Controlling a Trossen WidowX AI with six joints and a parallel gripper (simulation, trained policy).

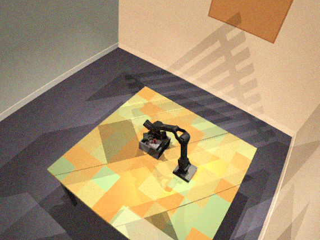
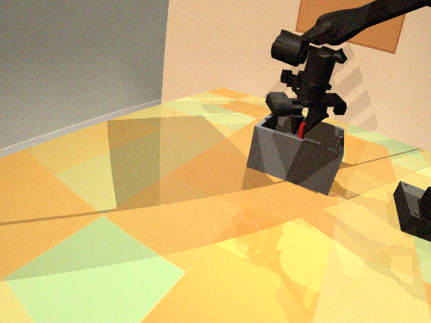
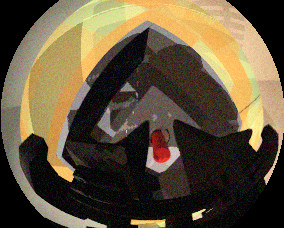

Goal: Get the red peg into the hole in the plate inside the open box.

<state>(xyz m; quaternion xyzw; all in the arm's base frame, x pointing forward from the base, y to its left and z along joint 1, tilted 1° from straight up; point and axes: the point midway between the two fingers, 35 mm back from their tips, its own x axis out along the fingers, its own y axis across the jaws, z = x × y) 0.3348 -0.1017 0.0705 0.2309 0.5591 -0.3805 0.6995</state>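
Note:
The open grey box (image 1: 149, 150) (image 2: 270, 144) (image 3: 172, 65) stands on the table, with the light plate (image 1: 154, 145) (image 3: 172, 154) at its bottom, partly in shadow. The red peg (image 1: 154, 141) (image 2: 302, 131) (image 3: 160, 147) is inside the box, roughly upright with a slight lean. In the wrist view its lower end is at the dark hole in the plate; how deep it sits cannot be told. My gripper (image 3: 161, 124) reaches down into the box and is open around the peg, with gaps between the peg and both fingers. The box's front wall hides the peg's foot in the exterior view.
The box walls rise close around my fingers on all sides. The arm's base (image 1: 185, 172) (image 2: 412, 212) stands on the patchwork-coloured table (image 1: 126, 186) (image 2: 94, 250), to the right of the box. Shadows fall across the table and box.

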